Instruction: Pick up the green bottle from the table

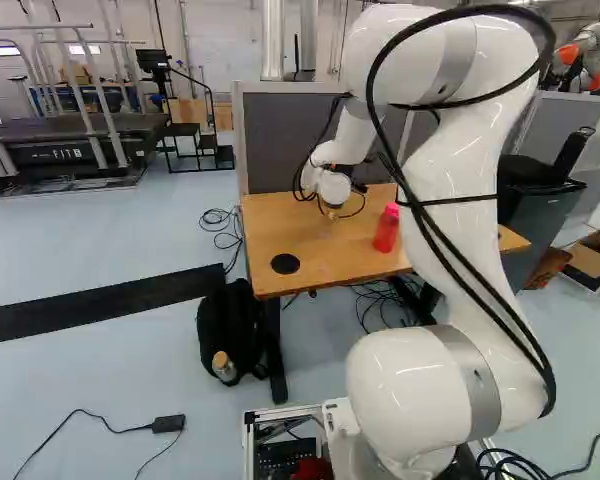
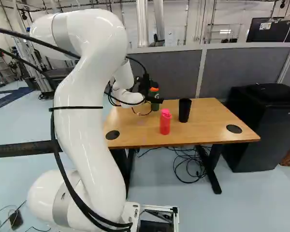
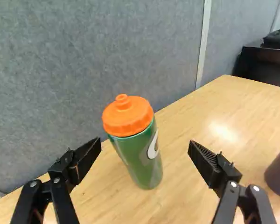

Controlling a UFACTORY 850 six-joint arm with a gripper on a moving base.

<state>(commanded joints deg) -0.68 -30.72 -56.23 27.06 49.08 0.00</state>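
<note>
Free gaps flanking green bottle, partition behind.

In the right base view, the black two-fingered end effector partly hid the green bottle with an orange lid, and its fingertips were too small to tell apart. In the left base view, the glossy white arm covered a stretch of the light wooden desk and hid the black cylindrical cup. The edge there cut off another robot, white and orange. The wrist view's edge cut off the cup and the end effector's rear parts; the bottle's far side was hidden.
</note>
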